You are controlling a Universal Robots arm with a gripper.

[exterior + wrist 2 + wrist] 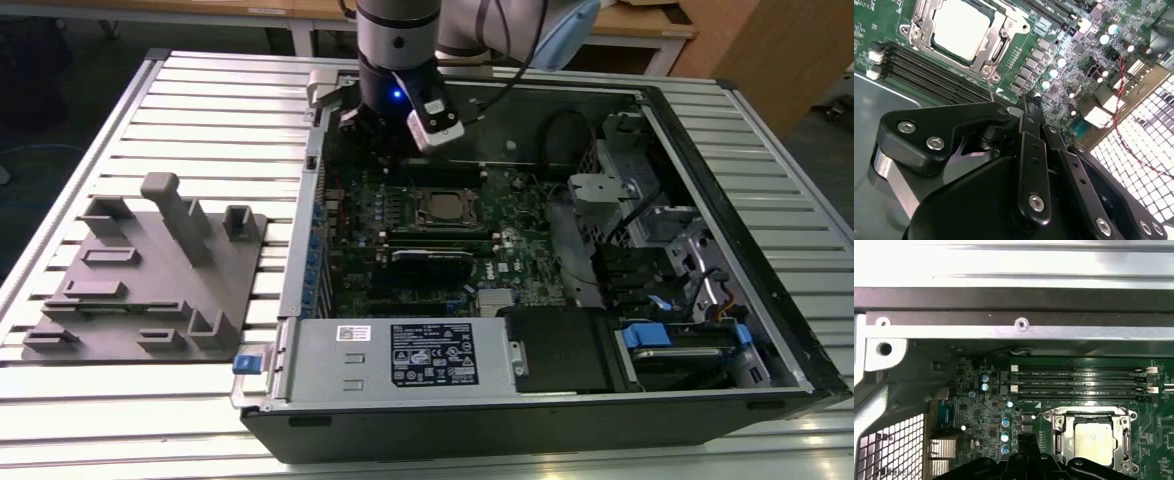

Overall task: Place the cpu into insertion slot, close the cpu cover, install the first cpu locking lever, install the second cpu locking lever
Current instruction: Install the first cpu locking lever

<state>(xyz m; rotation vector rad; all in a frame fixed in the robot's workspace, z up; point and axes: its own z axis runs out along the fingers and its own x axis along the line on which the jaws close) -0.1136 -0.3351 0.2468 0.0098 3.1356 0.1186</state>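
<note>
A grey fixture plate (pixel 147 285) is lying beside the open computer case (pixel 534 428), inside which the gripper (pixel 1026 107), fingers (pixel 1032 147) together on nothing, is hovering near the insertion slot (pixel 446 223) where the cpu (pixel 961 27) is sitting under the lowered cpu cover (pixel 1060 436).

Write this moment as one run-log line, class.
chip: seated under cover | cover: closed | end effector: shut, empty, over board beside cover

Silver-grey arm (pixel 396 40), black screw-studded tool (pixel 1030 106), blue light (pixel 396 96).
</note>
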